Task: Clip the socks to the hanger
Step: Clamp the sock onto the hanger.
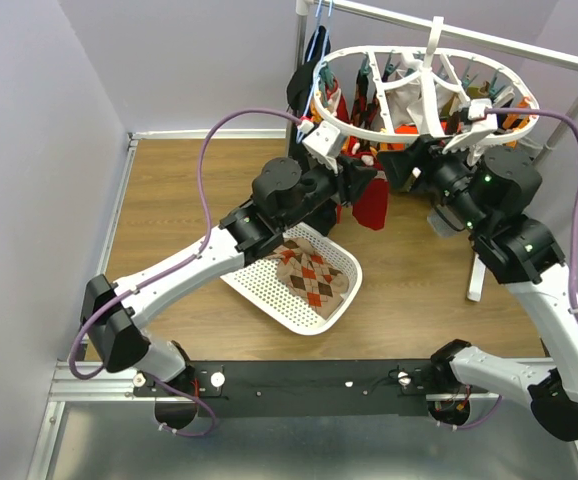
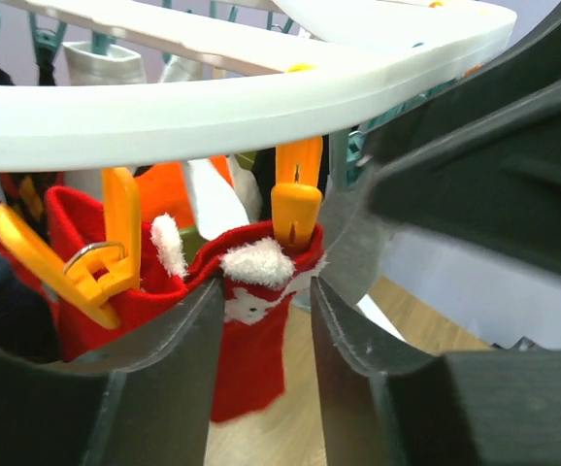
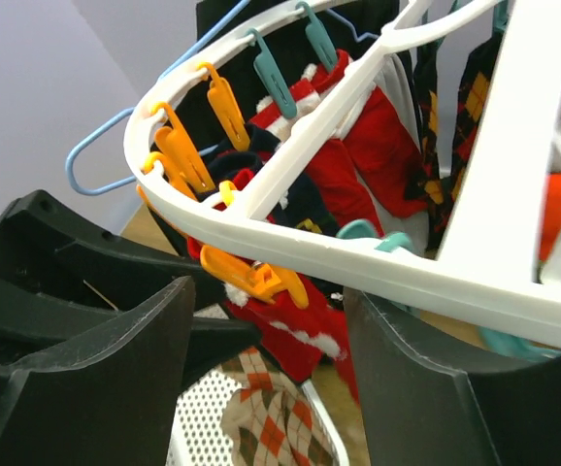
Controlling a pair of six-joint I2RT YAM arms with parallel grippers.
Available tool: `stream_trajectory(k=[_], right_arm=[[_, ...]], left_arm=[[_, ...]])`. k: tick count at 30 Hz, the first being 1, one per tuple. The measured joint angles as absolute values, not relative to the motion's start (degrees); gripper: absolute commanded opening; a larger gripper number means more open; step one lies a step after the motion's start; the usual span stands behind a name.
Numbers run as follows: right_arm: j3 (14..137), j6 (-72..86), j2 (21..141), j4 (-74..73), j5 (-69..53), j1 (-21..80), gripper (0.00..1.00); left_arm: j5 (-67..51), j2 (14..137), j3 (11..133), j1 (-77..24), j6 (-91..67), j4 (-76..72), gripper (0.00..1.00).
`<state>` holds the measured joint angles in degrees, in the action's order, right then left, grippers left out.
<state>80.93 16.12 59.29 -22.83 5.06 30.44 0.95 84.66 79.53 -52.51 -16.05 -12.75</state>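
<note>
The white oval hanger [image 1: 421, 100] hangs from a rail at the back, with socks clipped round it. My left gripper [image 1: 356, 180] is open right under its near rim. In the left wrist view the fingers [image 2: 179, 340] stand apart, and a red sock with white trim [image 2: 251, 340] hangs between them from an orange clip [image 2: 296, 206]. My right gripper [image 1: 421, 165] is open and empty under the rim [image 3: 358, 267], next to an orange clip [image 3: 256, 277] holding a red sock [image 3: 300, 335]. An argyle sock [image 1: 311, 277] lies in the basket.
The white perforated basket [image 1: 259, 290] sits on the wooden floor under the left arm. A black garment on a blue hanger [image 1: 309, 60] hangs at the rail's left end. The rack's white leg [image 1: 477, 280] stands at the right. Purple cables loop over both arms.
</note>
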Motion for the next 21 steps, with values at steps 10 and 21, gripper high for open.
stream_trajectory(k=[10, 21], right_arm=[[92.58, 14.92, 60.34, -37.26, 6.28, 30.44, 0.71], [92.25, 14.57, 61.19, -42.11, 11.40, 30.44, 0.65]], left_arm=[[1.58, 76.93, 74.87, -52.51, -13.65, -12.86, 0.80], [-2.96, 74.85, 73.14, -54.59, -12.67, -14.79, 0.81]])
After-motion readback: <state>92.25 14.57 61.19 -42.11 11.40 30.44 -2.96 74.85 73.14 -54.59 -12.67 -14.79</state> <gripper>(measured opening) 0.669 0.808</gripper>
